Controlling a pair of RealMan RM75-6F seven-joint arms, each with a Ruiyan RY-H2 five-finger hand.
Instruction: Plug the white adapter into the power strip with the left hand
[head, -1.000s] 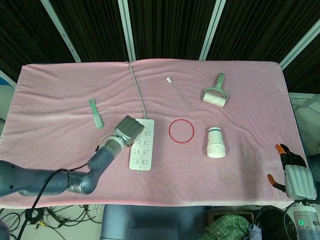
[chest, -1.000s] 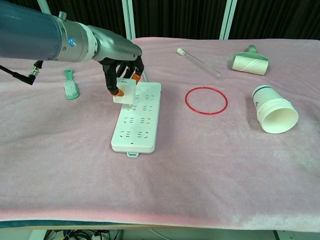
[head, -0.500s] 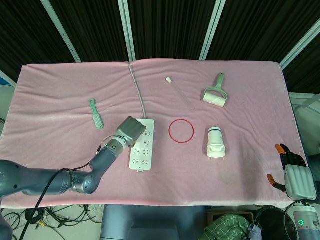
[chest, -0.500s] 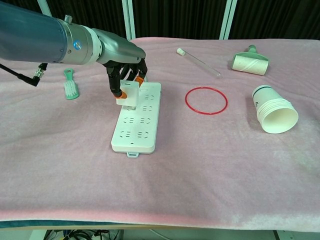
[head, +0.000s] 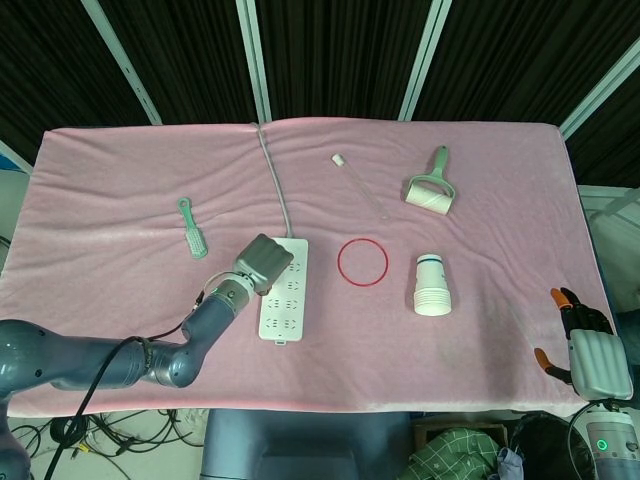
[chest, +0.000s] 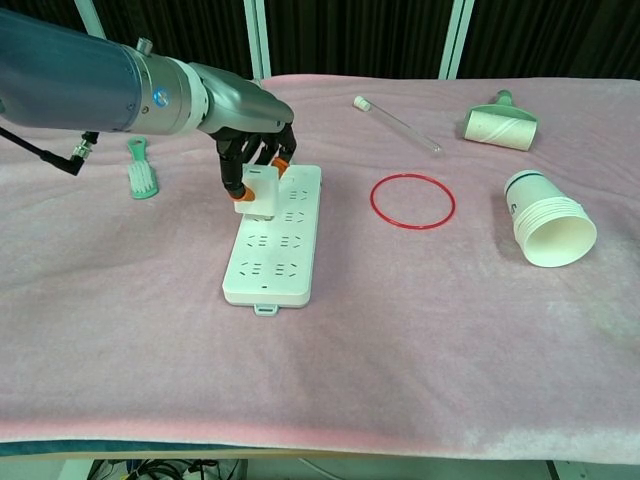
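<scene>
My left hand (chest: 255, 150) holds the white adapter (chest: 260, 192) from above, its orange-tipped fingers around the block. The adapter sits low against the left column of the white power strip (chest: 278, 238), at its far end. In the head view the back of the left hand (head: 263, 261) covers the adapter and the strip's upper left part (head: 286, 297). I cannot tell whether the prongs are in a socket. My right hand (head: 588, 345) hangs off the table's front right corner, holding nothing, fingers loosely apart.
A red ring (chest: 412, 200) lies right of the strip, with a white paper cup (chest: 548, 219) on its side further right. A lint roller (chest: 500, 124) and a test tube (chest: 398, 125) lie at the back. A green brush (chest: 140, 175) lies left. The strip's cable (head: 274, 180) runs to the far edge.
The left hand has moved slightly right and down with the adapter, keeping it at the strip's far left sockets. The right hand has not moved.
</scene>
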